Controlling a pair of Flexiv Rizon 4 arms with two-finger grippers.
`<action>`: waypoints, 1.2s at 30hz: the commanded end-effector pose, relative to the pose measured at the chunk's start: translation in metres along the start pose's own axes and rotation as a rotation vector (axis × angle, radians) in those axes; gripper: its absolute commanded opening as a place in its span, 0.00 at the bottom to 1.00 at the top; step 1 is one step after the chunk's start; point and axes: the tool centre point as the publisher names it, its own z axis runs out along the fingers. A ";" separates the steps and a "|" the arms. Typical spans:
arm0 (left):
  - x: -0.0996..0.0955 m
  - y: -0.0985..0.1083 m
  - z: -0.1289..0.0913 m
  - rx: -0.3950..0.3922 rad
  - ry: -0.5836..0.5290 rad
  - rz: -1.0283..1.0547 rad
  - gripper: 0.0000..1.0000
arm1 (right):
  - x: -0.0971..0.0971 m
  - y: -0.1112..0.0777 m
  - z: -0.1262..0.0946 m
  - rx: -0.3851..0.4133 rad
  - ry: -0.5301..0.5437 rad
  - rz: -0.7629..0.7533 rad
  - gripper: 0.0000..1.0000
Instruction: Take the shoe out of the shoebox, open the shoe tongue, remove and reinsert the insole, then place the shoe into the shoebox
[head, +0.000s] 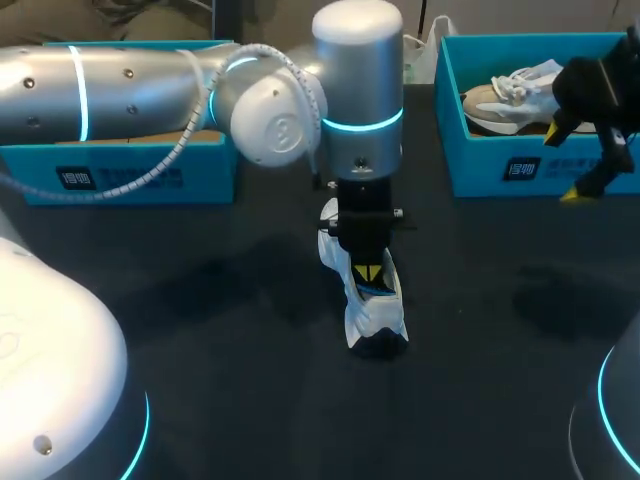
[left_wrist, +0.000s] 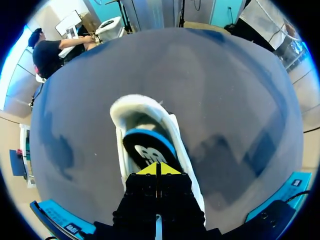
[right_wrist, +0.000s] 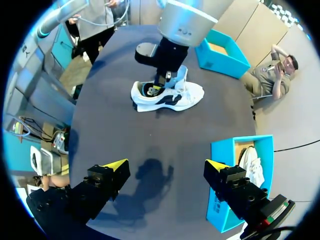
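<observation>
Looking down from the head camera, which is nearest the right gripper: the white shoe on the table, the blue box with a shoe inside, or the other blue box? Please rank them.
1. Shoebox holding a shoe: far right, directly beside the right gripper.
2. White shoe on the table: mid-table, at the left gripper.
3. Other shoebox: far left, behind the left arm.

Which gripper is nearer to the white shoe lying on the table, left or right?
Left. The left gripper is inside the opening of the white shoe, shut on the insole. The right gripper hangs open far off, beside the shoebox at the robot's right.
</observation>
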 end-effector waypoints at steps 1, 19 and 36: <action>-0.001 0.003 0.008 -0.053 0.003 -0.017 0.00 | -0.002 0.001 0.001 0.003 0.003 0.000 1.00; 0.007 0.006 0.036 -0.179 0.022 -0.059 0.00 | -0.002 0.001 0.001 0.003 0.003 0.000 1.00; 0.004 -0.016 0.015 -0.111 0.121 0.013 0.00 | -0.002 0.001 0.001 0.003 0.003 0.000 1.00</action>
